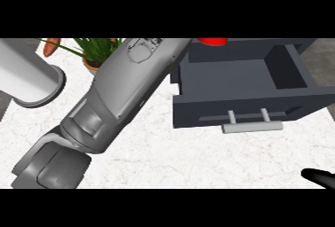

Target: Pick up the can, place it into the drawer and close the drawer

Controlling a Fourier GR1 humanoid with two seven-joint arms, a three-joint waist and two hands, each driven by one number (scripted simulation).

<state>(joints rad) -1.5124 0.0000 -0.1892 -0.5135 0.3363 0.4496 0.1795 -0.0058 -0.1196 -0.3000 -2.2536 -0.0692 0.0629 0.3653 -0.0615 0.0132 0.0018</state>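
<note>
Red can: only a small part visible at the far edge, above the drawer, in front of its back wall, touching the end of the left forearm; held or not, impossible to tell. Dark grey drawer: pulled open, at right, pale bar handle on the near face. Left forearm: grey, slanting from near left toward far centre, left hand itself hidden past the top edge. Right hand: black tip only, near right corner, finger state impossible to tell. White marbled counter beneath. White cylinder at far left. Potted green plant and orange carrot at far left centre.
</note>
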